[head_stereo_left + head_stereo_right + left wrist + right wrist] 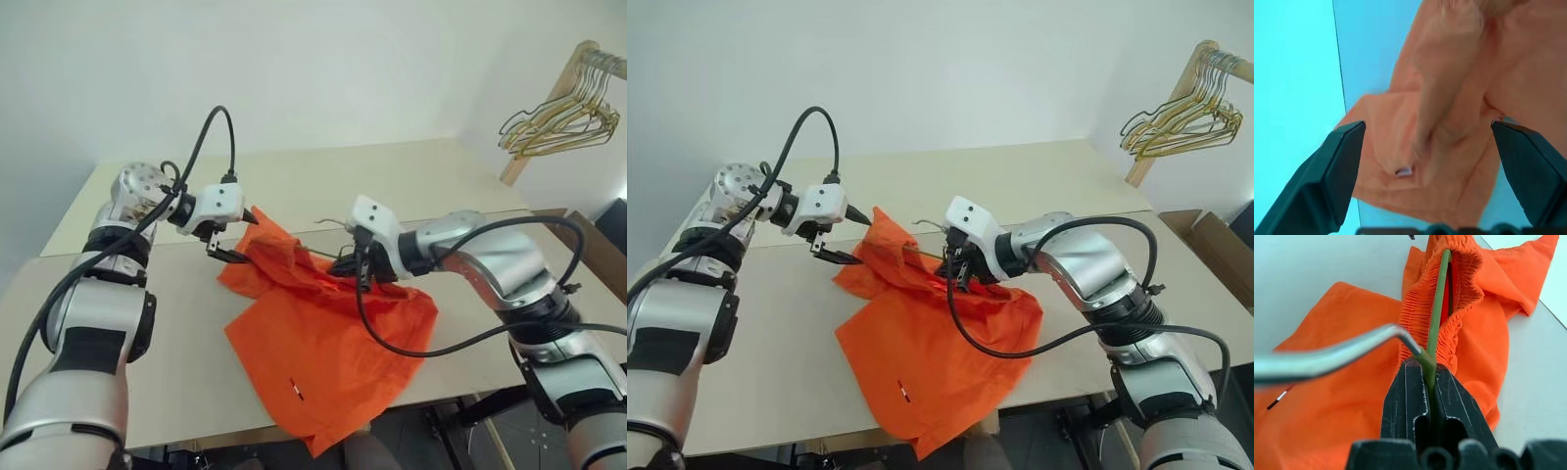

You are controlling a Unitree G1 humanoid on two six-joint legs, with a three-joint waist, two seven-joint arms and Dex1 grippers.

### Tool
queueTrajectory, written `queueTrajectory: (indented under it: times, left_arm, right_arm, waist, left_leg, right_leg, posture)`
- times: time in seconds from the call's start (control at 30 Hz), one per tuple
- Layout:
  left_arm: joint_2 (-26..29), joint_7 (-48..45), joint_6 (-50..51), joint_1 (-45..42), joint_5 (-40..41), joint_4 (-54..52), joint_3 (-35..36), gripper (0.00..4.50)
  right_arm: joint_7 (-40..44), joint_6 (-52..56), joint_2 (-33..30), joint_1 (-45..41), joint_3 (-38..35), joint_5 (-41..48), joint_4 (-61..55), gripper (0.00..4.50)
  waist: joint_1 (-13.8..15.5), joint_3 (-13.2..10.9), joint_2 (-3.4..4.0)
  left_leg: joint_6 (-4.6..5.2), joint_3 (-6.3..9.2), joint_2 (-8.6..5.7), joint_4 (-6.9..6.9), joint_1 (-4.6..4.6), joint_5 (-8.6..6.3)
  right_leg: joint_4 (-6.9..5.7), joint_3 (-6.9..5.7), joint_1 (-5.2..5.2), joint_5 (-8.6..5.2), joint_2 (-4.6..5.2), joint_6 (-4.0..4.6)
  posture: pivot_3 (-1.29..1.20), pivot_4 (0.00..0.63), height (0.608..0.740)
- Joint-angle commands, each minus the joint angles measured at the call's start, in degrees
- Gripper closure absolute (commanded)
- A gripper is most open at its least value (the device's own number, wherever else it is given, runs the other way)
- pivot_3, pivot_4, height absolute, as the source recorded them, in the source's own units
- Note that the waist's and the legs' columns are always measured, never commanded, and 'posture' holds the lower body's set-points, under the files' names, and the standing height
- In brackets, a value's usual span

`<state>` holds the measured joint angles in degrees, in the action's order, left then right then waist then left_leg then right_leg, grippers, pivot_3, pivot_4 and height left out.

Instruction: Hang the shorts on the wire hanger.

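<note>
The right gripper has its fingers pinched tight on the wire hanger, right below the hook, and the wire runs up inside the gathered waistband of the shorts. The left gripper sits at the raised fabric peak with its fingers spread wide, nothing between them. The shorts lie mid-bench, with one leg hem spilling over the near edge of the bench. There's plenty of bare bench along the far edge and toward both far corners. A bunch of gold hangers hangs well off near the far right corner.
</note>
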<state>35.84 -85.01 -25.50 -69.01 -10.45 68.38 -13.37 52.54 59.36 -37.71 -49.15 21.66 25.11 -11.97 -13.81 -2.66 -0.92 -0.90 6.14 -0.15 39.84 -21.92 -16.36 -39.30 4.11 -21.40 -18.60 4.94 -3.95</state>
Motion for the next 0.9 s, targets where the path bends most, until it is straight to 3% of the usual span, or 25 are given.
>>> queueTrajectory:
  times: [0.03, 0.27, 0.37, 0.73, 0.9]
  left_arm:
    - [-0.26, 3.22, -1.22, 0.79, -0.77, 0.23, 0.25, 0.03]
    - [-2.46, 10.39, -2.30, 1.17, -5.56, 1.59, -2.30, 0.03]
    - [-3.10, 12.57, -2.99, 1.06, -6.76, 2.34, -2.94, 0.63]
    - [-4.56, 18.15, -1.77, -0.29, -6.21, 3.88, -1.49, 4.29]
    - [-4.67, 19.33, -1.43, -0.23, -5.54, 4.00, -0.63, 4.45]
  right_arm:
    - [1.34, -1.29, -0.99, -0.54, -3.25, 0.87, -2.69, 4.50]
    - [2.48, -0.90, -2.45, -0.25, -4.97, 1.81, -4.45, 4.50]
    - [2.77, -0.72, -2.94, -0.17, -5.42, 1.90, -5.13, 4.50]
    - [3.27, 0.26, -4.52, 0.17, -6.99, 2.94, -6.00, 4.50]
    - [3.36, 1.12, -5.70, 0.50, -8.07, 4.42, -6.78, 4.50]
  waist:
    - [0.09, 0.00, 0.00]
    - [0.19, 0.00, 0.00]
    - [0.11, 0.00, 0.00]
    - [-0.75, 0.00, 0.00]
    - [-1.26, 0.00, 0.00]
  left_leg:
    - [0.00, 0.01, 0.00, 0.00, 0.00, 0.00]
    - [-0.03, 0.04, -0.10, 0.00, -0.06, 0.02]
    - [-0.03, 0.03, -0.10, 0.00, -0.05, 0.02]
    - [-0.03, 0.04, -0.13, 0.00, -0.07, 0.02]
    - [-0.03, 0.04, -0.16, 0.00, -0.08, 0.02]
  right_leg:
    - [0.00, -0.02, 0.00, 0.00, 0.01, 0.00]
    - [0.01, -0.12, -0.01, 0.00, 0.14, -0.01]
    - [0.02, -0.12, -0.01, -0.01, 0.15, -0.01]
    - [0.02, -0.13, -0.01, -0.01, 0.21, -0.02]
    - [0.02, -0.13, -0.01, -0.02, 0.23, -0.03]
  posture:
    - [-0.17, 0.000, 0.740]
    - [-0.19, 0.000, 0.740]
    - [-0.20, 0.000, 0.740]
    - [-0.21, 0.000, 0.740]
    - [-0.21, 0.000, 0.740]
